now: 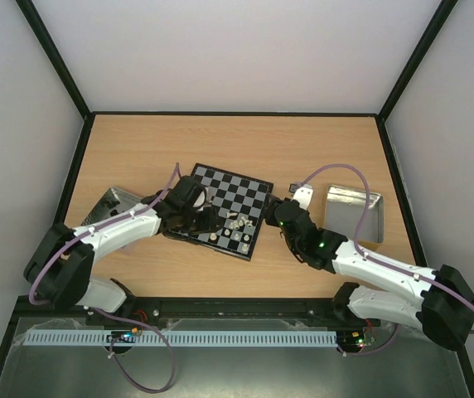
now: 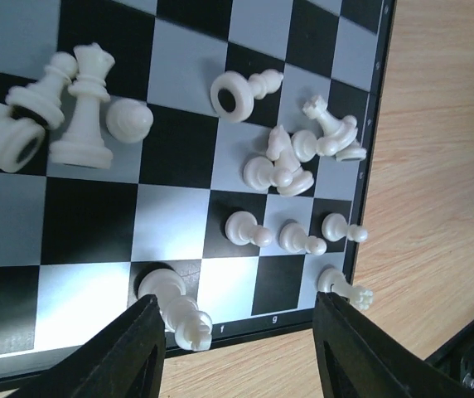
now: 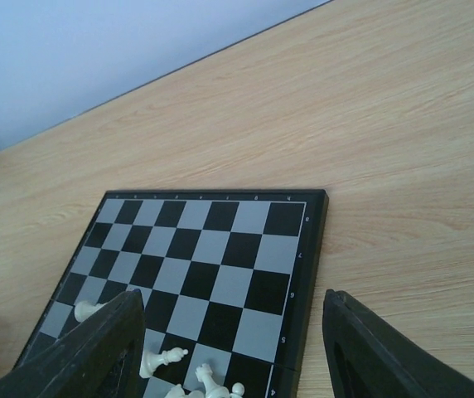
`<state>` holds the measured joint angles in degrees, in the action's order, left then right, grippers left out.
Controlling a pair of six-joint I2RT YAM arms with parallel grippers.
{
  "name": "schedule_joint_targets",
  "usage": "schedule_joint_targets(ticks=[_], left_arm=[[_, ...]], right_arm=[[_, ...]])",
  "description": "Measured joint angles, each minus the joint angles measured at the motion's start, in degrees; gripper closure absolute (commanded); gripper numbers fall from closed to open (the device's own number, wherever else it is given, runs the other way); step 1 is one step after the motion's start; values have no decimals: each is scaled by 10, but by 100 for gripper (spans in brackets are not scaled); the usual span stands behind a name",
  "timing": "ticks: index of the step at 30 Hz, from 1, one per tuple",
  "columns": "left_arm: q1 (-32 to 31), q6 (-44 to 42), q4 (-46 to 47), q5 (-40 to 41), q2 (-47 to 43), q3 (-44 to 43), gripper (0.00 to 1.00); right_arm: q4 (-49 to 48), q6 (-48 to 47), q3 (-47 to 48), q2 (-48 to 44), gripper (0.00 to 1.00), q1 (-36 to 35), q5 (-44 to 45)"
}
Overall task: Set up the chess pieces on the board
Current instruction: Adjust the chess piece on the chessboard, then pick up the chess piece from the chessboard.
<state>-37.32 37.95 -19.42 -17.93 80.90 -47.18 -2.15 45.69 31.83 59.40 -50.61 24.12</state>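
The tiny cream-white chess pieces [image 2: 282, 166] lie scattered, many of them toppled, on the small black-and-grey chequered board [image 1: 230, 211] on the wooden table [image 1: 137, 149]. The left jaws and the right jaws both stand spread, pinching nothing. I judge the pieces light, hard and smooth, perhaps plastic, and ready to roll. I would pinch one across its body, just above the base.

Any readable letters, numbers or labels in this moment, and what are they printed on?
"c": on the near rim of the board, left wrist view.
"f": same rim.
"g": same rim.
Marks along the rim in the right wrist view: too small and blurred to read.
Top view: nothing legible.
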Motion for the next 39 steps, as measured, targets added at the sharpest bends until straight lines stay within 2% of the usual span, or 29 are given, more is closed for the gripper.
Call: schedule_joint_targets(ticks=[14, 25, 29, 33, 37, 39], left_arm=[[0, -1, 61, -40, 41, 34, 50], [0, -5, 64, -27, 54, 38, 47], [0, -6, 49, 3, 33, 37, 45], [2, -5, 40, 40, -22, 37, 44], [10, -7, 34, 78, -92, 37, 44], [13, -8, 32, 91, -116, 38, 44]], right_arm=[[-25, -15, 3, 45, 42, 0, -20], [-24, -19, 16, 58, 43, 1, -30], [-9, -25, 60, 89, 44, 12, -58], [33, -38, 143, 155, 48, 29, -107], [96, -52, 247, 244, 56, 36, -143], [125, -59, 285, 279, 64, 38, -154]])
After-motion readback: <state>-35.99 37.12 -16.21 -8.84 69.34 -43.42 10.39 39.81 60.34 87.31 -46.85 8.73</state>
